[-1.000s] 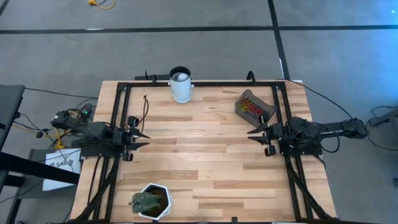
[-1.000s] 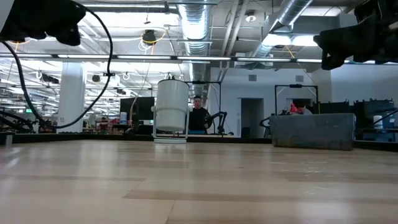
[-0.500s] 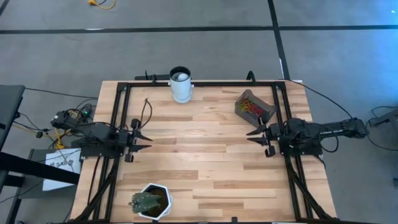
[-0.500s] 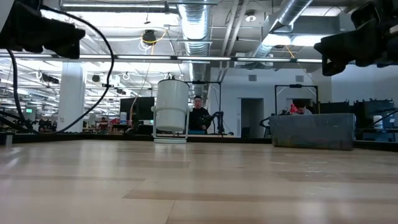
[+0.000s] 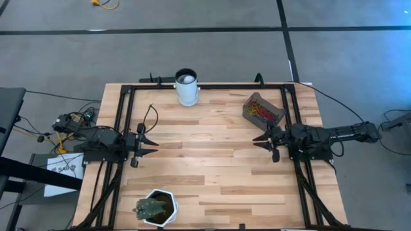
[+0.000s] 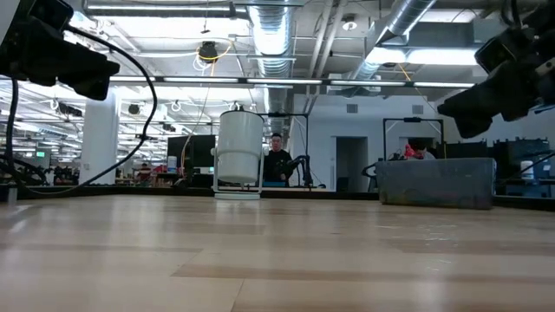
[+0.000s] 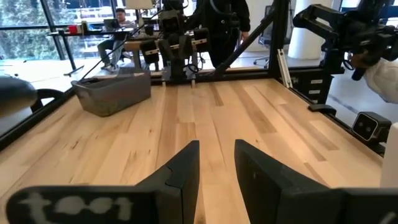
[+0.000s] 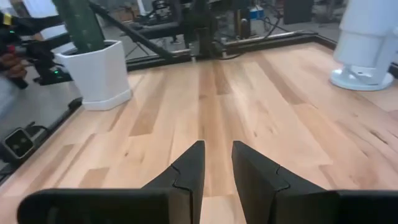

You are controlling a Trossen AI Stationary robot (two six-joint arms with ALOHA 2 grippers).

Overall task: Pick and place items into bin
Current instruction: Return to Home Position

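Wood table [image 5: 205, 154] bare from 9 o'clock side through middle, no loose bands that I can spot. Rubber bands [image 5: 258, 109] piled in bin [image 5: 277, 118] at 2 o'clock. Job looks basically done imo, just parking arms. Left gripper [image 5: 150, 145] at 9 o'clock, fingers slightly parted, empty. Right gripper [image 5: 257, 140] at 3 o'clock, near bin's 6 o'clock, same small gap, empty.

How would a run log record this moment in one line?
left gripper: open, empty, left side | right gripper: open, empty, near bin | bands: in bin
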